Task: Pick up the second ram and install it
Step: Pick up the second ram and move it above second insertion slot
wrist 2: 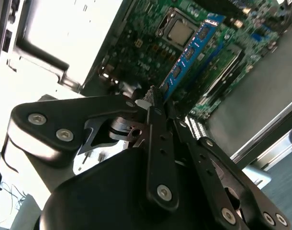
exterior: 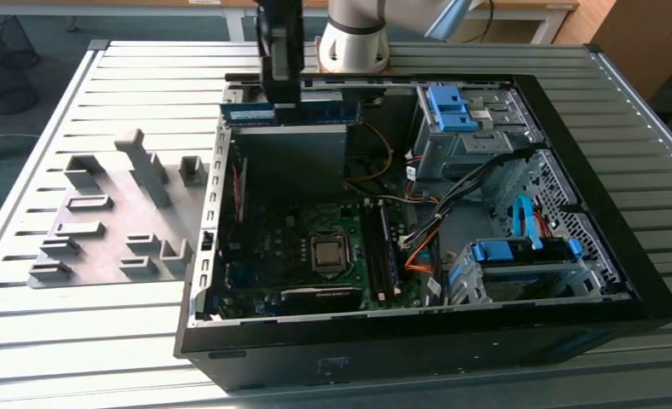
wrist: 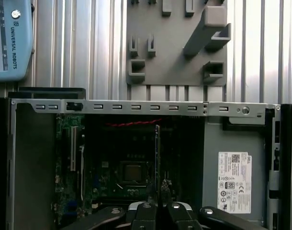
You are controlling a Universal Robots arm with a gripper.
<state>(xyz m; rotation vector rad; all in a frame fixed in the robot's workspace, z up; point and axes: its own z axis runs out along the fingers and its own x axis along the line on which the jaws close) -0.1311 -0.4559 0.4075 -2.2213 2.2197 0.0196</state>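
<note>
Fingers: your gripper [exterior: 281,102] is clamped shut on the second ram [exterior: 292,113]. In both wrist views the fingers [wrist 2: 158,129] [wrist: 145,211] press together on the board with no gap showing.
Second ram: it hangs off the fingers with its long side level. It is lifted clear of everything and sits above the far rim of the open computer case [exterior: 427,336], towards the exterior view's left.
Ram in the wrist views: in the second wrist view you see its blue face and dark chips [wrist 2: 189,52]. In the first wrist view it is a thin edge-on line [wrist: 157,153].
Below the ram: the green motherboard [exterior: 278,247] lies flat in the case floor, with the CPU socket [exterior: 330,251] near its middle. The ram is well apart from both.
Holder: a grey holder plate [exterior: 108,247] with upright blocks lies on the slatted metal table [exterior: 86,349], just beside the case on the exterior view's left.
Arm: its base [exterior: 353,43] stands at the far edge of the table, behind the case.
</note>
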